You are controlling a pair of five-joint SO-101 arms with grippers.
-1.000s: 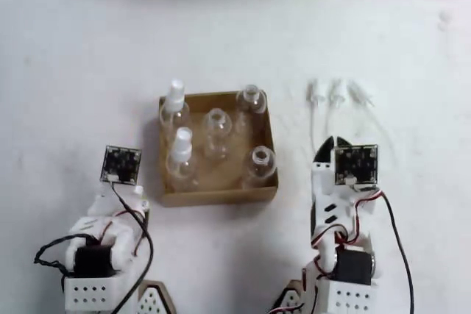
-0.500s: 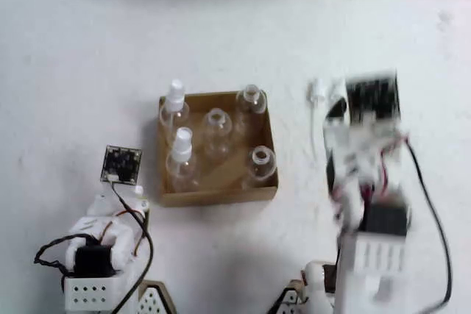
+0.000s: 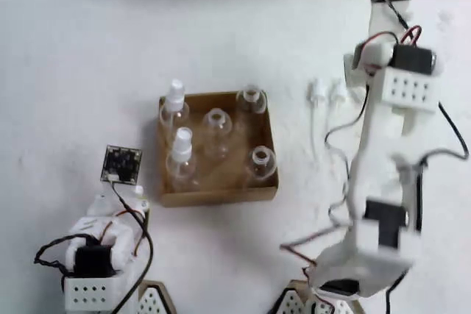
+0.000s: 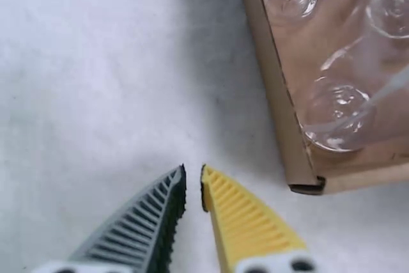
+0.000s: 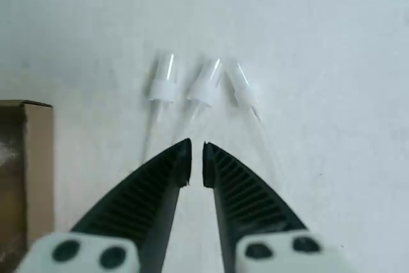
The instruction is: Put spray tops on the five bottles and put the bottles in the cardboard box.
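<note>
1. Left gripper [image 4: 193, 177]: grey and yellow fingers nearly together, thin slit, nothing in it. Tips sit over bare table [image 4: 89, 62].
2. Box [image 4: 273, 81]: its corner is just beside the jaws on the yellow-finger side, no contact. Its side wall runs off ahead of the tips. On the grey-finger side and straight ahead there is open tabletop, free room.
3. Bottles [image 3: 217, 126]: all five stand inside the box, ahead of the left jaws. Two carry spray tops [image 3: 175, 93] [image 3: 182, 137]; the other three have open necks.
4. Right gripper [image 5: 197, 158]: black fingers, narrow slit, holding nothing. Three loose spray tops lie side by side just ahead of the tips [image 5: 164, 81] [image 5: 206, 84] [image 5: 241, 87], the middle one about in line with the slit. No contact.
5. Room at the right jaws: the box corner [image 5: 38, 151] is well off to one flank. There is bare table on the other flank and past the tops.
6. High view: the right arm [image 3: 386, 134] is stretched out to the table's far edge.
7. Hidden or unclear:
   - From above, the right arm covers one loose top; two lie beside it [image 3: 318, 92] [image 3: 339, 92].
   - The left wrist view cuts the box and its bottles at the frame edge. The plastic is clear, so outlines are hard to trace.
   - The tubes on the loose tops are faint against the white table. I can't tell where they end relative to the tips.
</note>
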